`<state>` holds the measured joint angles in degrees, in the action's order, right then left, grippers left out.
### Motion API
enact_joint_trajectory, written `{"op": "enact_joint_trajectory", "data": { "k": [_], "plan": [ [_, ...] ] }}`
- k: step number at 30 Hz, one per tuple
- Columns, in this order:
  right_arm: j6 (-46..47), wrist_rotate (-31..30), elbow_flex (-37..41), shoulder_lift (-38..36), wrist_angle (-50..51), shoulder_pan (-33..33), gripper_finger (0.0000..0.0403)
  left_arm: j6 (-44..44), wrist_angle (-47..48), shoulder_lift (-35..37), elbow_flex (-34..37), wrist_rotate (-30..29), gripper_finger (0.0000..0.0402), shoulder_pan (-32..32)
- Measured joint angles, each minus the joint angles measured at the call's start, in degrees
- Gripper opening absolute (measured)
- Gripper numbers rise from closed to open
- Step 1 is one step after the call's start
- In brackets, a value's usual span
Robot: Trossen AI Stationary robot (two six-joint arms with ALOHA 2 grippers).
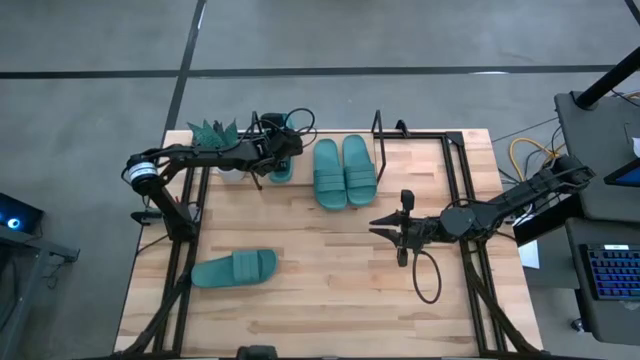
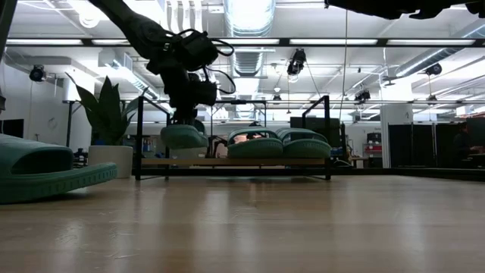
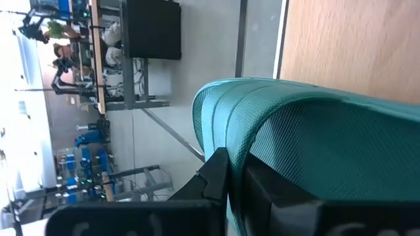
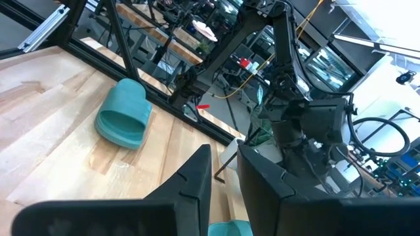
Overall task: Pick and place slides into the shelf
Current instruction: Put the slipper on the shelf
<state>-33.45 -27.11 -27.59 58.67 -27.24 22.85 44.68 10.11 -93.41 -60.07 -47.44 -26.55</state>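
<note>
Slides are the job, and I have one of them in my left gripper (image 1: 277, 160): my fingers (image 3: 216, 174) are clamped on the broad ribbed strap of a teal sandal (image 3: 315, 144). From above, that held slide (image 1: 282, 170) sits at the left end of the shelf (image 1: 440, 137), at the far edge of the table (image 1: 330, 290), mostly hidden under my wrist. From table height I see it hanging tilted (image 2: 183, 136) just above the light-wood board (image 2: 235, 161), beside the two sandals already parked there; whether it touches the board I cannot tell.

Those two placed slides (image 1: 345, 171) lie side by side, touching, at the right end of the shelf, their straps showing as two rounded humps (image 2: 280, 144) between the black wire uprights.

The fourth slide (image 1: 234, 268) lies alone on the bare tabletop near the left front, well apart from the shelf, lying crosswise to the other three. It shows large at the left edge of the low picture (image 2: 45, 171), and my right wrist camera catches it too (image 4: 123, 118), flat on the wood.

My right gripper (image 1: 380, 226) hovers over the table's middle right, holding nothing, its two dark fingers (image 4: 193, 180) parted with a gap between them. It is near the front of the shelf but apart from every sandal.

A small green potted plant (image 1: 213, 133) stands at the far left corner, just beside my left arm (image 1: 190, 155).
</note>
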Motion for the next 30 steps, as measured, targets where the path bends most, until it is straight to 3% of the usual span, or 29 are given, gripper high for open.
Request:
{"op": "enact_joint_trajectory", "data": {
  "k": [11,30],
  "plan": [
    [0.19,0.0,0.0,0.0,0.0,0.0,0.0064,5.15,-0.68,-0.1,1.04,0.02,0.0001,-1.52],
    [0.22,0.01,0.0,0.0,0.01,0.0,0.0063,5.61,-0.63,-0.11,2.38,1.32,0.0,-2.68]
  ]
}}
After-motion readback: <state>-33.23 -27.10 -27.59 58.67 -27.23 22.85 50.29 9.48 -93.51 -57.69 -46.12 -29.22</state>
